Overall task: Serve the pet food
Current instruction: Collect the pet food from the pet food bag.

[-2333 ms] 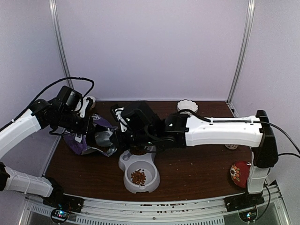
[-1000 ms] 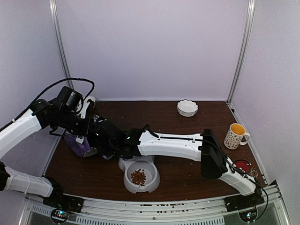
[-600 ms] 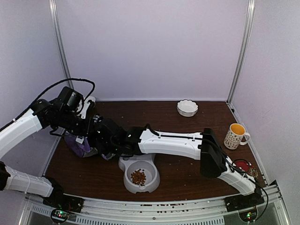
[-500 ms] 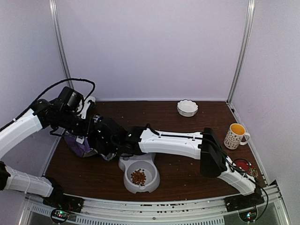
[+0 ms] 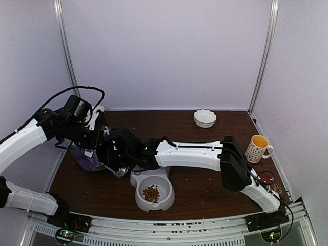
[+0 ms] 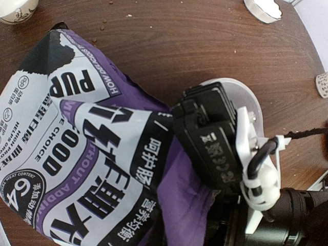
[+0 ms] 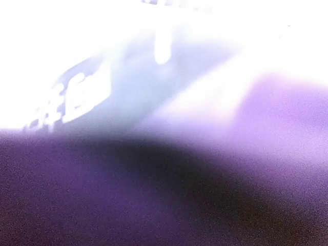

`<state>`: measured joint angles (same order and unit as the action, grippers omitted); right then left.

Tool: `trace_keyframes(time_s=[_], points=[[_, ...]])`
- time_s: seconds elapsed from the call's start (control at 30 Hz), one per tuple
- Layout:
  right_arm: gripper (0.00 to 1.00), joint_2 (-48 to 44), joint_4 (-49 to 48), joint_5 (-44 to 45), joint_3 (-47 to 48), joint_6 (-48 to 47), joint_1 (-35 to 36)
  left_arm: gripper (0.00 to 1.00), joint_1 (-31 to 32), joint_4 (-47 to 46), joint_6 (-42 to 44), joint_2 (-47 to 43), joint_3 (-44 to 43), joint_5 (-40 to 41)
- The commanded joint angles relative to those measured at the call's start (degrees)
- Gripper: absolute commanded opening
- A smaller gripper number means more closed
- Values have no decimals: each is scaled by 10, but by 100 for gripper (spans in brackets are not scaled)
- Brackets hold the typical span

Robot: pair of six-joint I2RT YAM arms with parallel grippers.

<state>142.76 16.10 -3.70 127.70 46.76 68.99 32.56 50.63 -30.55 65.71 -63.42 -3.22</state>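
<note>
Pet food (image 5: 150, 193): a small heap of reddish-brown kibble sits in the near compartment of the grey double bowl (image 5: 139, 185), low centre of the top view. A few loose pellets (image 6: 102, 23) lie on the brown table (image 5: 200, 187) near the top edge of the left wrist view.

The purple bag (image 6: 92, 154) is left of the bowl, just beside its far end. It is tilted, with black "PUP" and "FOOD" print and Chinese lettering facing the left wrist camera.

The left gripper (image 5: 95, 144) is fully closed, pinching the bag's upper edge at middle left of the top view.

The right arm reaches across from lower right, over the bowl's far compartment. The right gripper (image 5: 122, 154) is pushed into the bag's mouth. Its fingers are hidden by the bag. The right wrist view is only purple blur and glare, so how far it is open, or whether it holds anything, cannot be told.

A white scalloped dish (image 5: 205, 117) is at upper right centre. A patterned mug (image 5: 255, 148) is at far right, and a red item (image 5: 267, 178) below it is partly behind the right arm.
</note>
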Motion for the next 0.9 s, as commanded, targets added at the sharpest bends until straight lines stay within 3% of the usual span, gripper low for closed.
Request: trace_keyframes(time_s=[0.0, 0.37, 0.87], points=[[0, -15, -75, -66, -68, 54, -1, 0, 11, -85, -7, -18, -13, -57], [0, -84, -193, -54, -187, 111, -8, 0, 11, -83, -7, -27, -1, -46], [0, -135, -293, -61, -269, 159, -23, 0, 11, -77, -7, -37, 13, -32]])
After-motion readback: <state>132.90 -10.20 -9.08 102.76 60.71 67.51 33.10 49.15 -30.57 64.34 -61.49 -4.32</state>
